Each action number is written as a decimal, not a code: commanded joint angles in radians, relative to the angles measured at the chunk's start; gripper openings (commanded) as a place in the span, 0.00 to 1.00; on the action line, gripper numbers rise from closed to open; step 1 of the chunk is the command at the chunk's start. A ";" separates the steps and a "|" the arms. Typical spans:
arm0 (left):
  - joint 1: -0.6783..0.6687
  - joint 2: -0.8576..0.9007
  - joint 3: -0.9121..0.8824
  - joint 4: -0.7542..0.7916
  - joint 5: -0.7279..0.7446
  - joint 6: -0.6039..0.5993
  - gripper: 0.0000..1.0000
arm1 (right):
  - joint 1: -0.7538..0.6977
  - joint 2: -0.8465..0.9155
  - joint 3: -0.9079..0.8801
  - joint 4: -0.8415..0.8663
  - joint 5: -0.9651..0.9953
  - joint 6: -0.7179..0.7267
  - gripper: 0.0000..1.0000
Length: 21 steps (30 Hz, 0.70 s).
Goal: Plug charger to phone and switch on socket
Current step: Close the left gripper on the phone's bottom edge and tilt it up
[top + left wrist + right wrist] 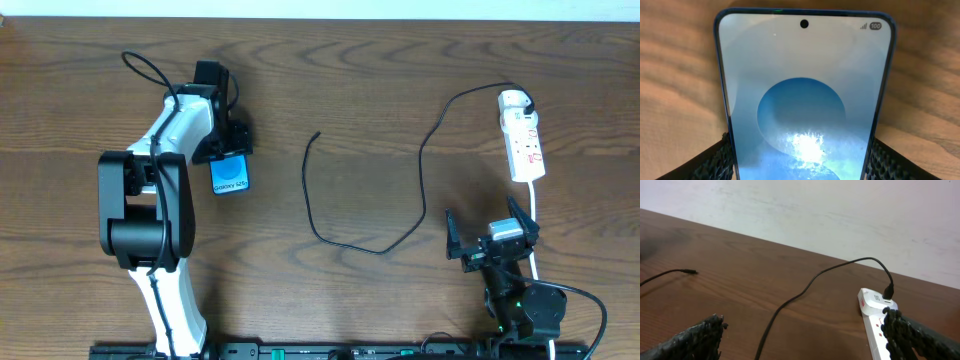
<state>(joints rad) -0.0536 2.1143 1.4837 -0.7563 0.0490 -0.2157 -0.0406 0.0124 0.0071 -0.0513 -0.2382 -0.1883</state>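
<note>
Where the left arm [170,130] reaches over the desk [400,60], far-left side, the left hand [232,155] sits over the top end of the phone [230,177]. Wrist view: fingers [715,160] against both long edges, pinching it. Phone flat, screen up, lit blue.

Right hand [487,225] at front right, spread wide, nothing btwn the fingers.

Charger [380,252]: thin blk cable loops across mid-desk. Plug tip [317,134] lies free on the wood, well apart from phone. Other end goes into white adapter [515,100] at far end of the socket [527,150].

Socket lies lengthwise on the right, just beyond right hand. Its white cord [533,215] passes beside that hand.
</note>
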 commanded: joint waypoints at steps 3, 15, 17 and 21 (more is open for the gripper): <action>0.002 0.043 -0.008 -0.079 -0.004 -0.227 0.74 | 0.011 -0.006 -0.002 -0.005 -0.007 0.011 0.99; 0.002 0.043 -0.008 -0.143 0.066 -0.426 0.74 | 0.011 -0.006 -0.002 -0.005 -0.007 0.012 0.99; 0.002 0.043 -0.008 -0.140 0.066 -0.425 0.74 | 0.011 -0.006 -0.002 -0.005 -0.007 0.012 0.99; 0.002 0.043 -0.008 -0.145 0.067 -0.425 0.79 | 0.011 -0.006 -0.002 -0.005 -0.007 0.011 0.99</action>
<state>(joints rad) -0.0532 2.1151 1.4876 -0.8867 0.1020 -0.6228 -0.0406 0.0124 0.0071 -0.0509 -0.2382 -0.1886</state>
